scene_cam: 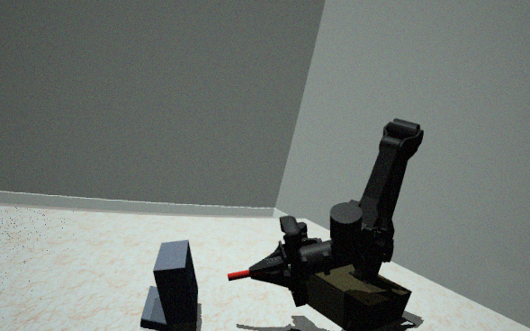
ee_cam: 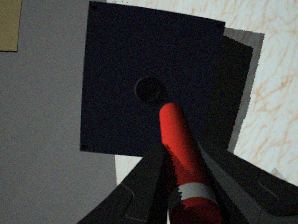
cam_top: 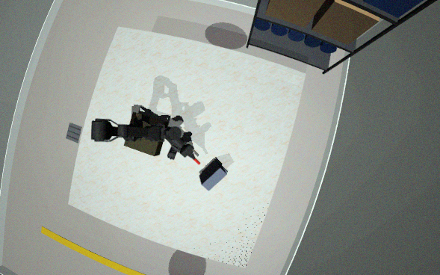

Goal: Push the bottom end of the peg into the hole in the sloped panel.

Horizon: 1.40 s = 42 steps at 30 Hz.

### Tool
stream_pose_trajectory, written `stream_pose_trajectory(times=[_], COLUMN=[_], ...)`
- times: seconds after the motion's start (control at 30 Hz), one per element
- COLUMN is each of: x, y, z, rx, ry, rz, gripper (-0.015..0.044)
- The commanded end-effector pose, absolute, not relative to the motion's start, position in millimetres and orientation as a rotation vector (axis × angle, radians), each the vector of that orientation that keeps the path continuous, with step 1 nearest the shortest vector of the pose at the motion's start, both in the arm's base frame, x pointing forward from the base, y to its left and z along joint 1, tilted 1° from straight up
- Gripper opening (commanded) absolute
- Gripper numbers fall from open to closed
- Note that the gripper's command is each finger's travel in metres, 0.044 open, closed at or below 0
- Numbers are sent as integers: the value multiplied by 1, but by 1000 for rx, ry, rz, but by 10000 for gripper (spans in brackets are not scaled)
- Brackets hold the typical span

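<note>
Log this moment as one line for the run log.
phase: aligning | claw: shut on red peg | peg tip: just short of round hole | sloped panel: peg not inserted

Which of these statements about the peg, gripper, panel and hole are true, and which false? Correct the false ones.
1. The gripper is shut on the peg. True.
2. The peg is blue. False: it is red with a pale band.
3. The peg's tip is already inside the hole. False: it is short of the panel, a gap showing in the exterior view.
4. The hole is round. True.
5. The peg stands on the table. False: it is held above it.
</note>
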State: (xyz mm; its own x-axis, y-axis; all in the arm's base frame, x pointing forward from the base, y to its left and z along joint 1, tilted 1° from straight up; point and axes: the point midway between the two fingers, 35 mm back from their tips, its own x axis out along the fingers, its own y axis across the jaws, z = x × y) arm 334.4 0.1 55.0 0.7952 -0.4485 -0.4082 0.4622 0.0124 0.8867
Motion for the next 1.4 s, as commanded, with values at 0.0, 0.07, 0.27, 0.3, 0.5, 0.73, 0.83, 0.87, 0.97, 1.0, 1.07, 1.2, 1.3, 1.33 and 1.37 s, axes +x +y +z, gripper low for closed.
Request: stream_pose_trajectory(times=[0.0, 0.07, 0.27, 0.3, 0.5, 0.73, 0.83, 0.87, 0.97, 1.0, 1.07, 1.2, 1.3, 1.33, 1.37], x=[338, 340, 345, 346, 350, 356, 358, 358, 360, 360, 361, 363, 364, 365, 365], y=[-1, -1, -3, -3, -5, -8, -9, -10, -11, -11, -11, -12, -13, -14, -14], z=[56, 55, 54, 54, 53, 51, 50, 50, 49, 49, 49, 48, 48, 47, 47], rx=[1383, 1382, 1378, 1378, 1374, 1368, 1366, 1365, 1362, 1362, 1362, 1363, 1363, 1363, 1363], ry=[9, 7, 2, 1, -5, -11, -14, -15, -18, -19, -20, -24, -28, -30, -31], rz=[-700, -697, -687, -685, -676, -665, -660, -659, -654, -654, -653, -649, -645, -644, -643], gripper=[0, 0, 0, 0, 0, 0, 0, 0, 0, 0, 0, 0, 0, 0, 0])
